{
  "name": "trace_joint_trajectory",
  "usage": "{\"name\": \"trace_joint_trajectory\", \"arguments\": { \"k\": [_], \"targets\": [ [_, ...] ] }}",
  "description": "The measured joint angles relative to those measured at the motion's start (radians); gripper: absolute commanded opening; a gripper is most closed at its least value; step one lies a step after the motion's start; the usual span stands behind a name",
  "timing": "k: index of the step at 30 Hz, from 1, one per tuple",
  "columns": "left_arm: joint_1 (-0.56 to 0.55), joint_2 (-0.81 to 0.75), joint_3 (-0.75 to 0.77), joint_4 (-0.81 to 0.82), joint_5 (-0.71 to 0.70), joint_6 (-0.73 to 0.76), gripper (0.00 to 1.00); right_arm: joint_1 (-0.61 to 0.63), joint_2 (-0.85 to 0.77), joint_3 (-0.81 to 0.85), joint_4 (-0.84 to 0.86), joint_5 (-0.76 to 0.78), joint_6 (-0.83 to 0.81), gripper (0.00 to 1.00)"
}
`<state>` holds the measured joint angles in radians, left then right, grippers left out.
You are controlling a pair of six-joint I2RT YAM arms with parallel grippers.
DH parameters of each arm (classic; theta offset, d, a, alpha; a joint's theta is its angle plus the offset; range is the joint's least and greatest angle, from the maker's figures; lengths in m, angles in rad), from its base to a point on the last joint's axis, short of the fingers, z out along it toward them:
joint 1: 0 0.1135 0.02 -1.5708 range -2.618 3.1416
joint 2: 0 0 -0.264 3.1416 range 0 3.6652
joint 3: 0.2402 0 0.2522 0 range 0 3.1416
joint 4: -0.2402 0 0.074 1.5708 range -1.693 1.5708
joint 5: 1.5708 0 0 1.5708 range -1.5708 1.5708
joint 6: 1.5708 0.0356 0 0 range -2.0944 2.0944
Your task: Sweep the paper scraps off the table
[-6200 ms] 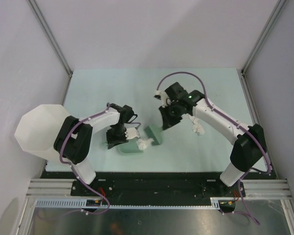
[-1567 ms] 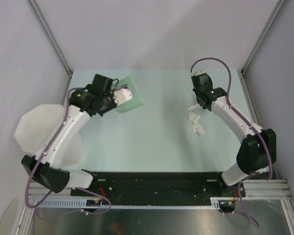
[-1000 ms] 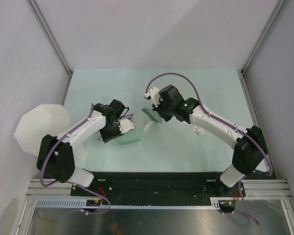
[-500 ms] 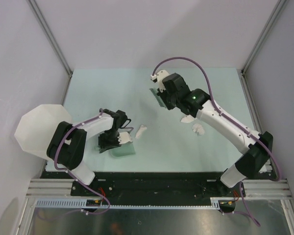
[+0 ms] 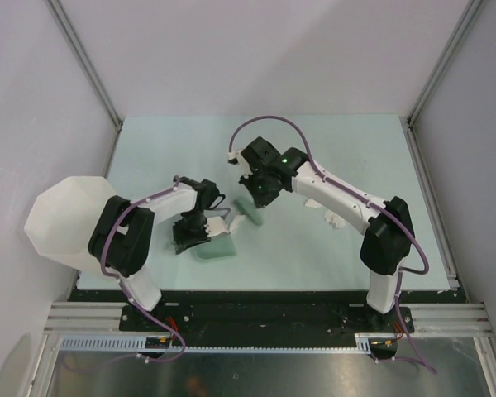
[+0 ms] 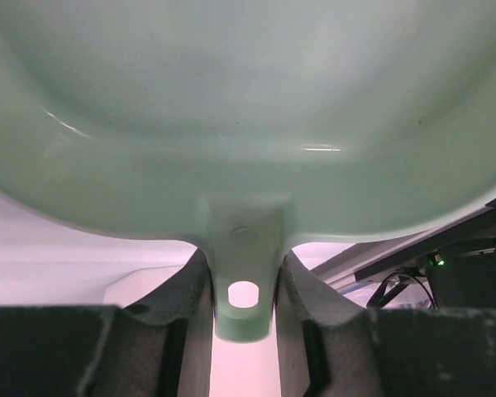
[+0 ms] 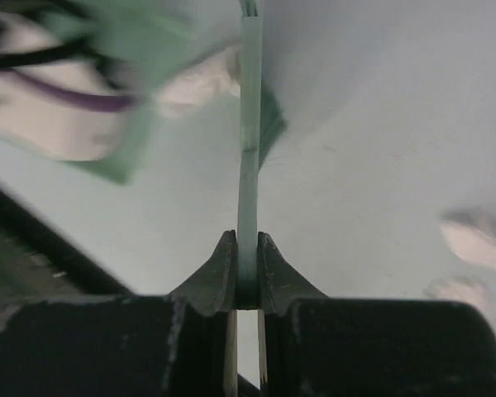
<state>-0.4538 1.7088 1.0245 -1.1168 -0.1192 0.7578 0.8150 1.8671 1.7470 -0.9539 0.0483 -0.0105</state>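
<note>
My left gripper (image 5: 198, 235) is shut on the handle of the green dustpan (image 5: 217, 248), which lies on the table (image 5: 314, 256) at front centre-left. In the left wrist view the dustpan (image 6: 248, 99) fills the top and its handle sits between my fingers (image 6: 190, 289). My right gripper (image 5: 257, 196) is shut on a thin green sweeper blade (image 5: 250, 212), seen edge-on in the right wrist view (image 7: 250, 124). One paper scrap (image 5: 226, 223) lies between blade and dustpan, blurred in the right wrist view (image 7: 200, 80). More paper scraps (image 5: 334, 217) lie further right.
A large white translucent bin (image 5: 62, 219) stands off the table's left edge beside my left arm. Grey walls close the table at the back and sides. The black front rail (image 5: 264, 310) runs along the near edge.
My right gripper has swung from the back centre forward and left with the blade, down to the dustpan's mouth. The loose scrap has stayed about where it was. The left gripper barely moved.
</note>
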Motion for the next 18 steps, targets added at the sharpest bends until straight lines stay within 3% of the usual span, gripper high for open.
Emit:
{"name": "trace_joint_trajectory", "arguments": {
  "k": [4, 9, 13, 18],
  "targets": [
    [0.0, 0.024, 0.026, 0.001, 0.027, -0.006, 0.0, 0.032, -0.007, 0.005, 0.081, -0.258, 0.019, 0.0],
    [0.01, 0.028, 0.033, -0.027, 0.05, -0.009, 0.0, -0.004, -0.018, -0.03, 0.132, -0.355, 0.057, 0.0],
    [0.022, 0.027, 0.057, -0.014, 0.121, -0.008, 0.0, -0.041, -0.092, -0.092, 0.172, -0.352, 0.087, 0.0],
    [0.051, -0.007, 0.101, 0.02, 0.245, -0.009, 0.0, -0.083, -0.3, -0.144, 0.188, -0.231, 0.097, 0.0]
  ]
}}
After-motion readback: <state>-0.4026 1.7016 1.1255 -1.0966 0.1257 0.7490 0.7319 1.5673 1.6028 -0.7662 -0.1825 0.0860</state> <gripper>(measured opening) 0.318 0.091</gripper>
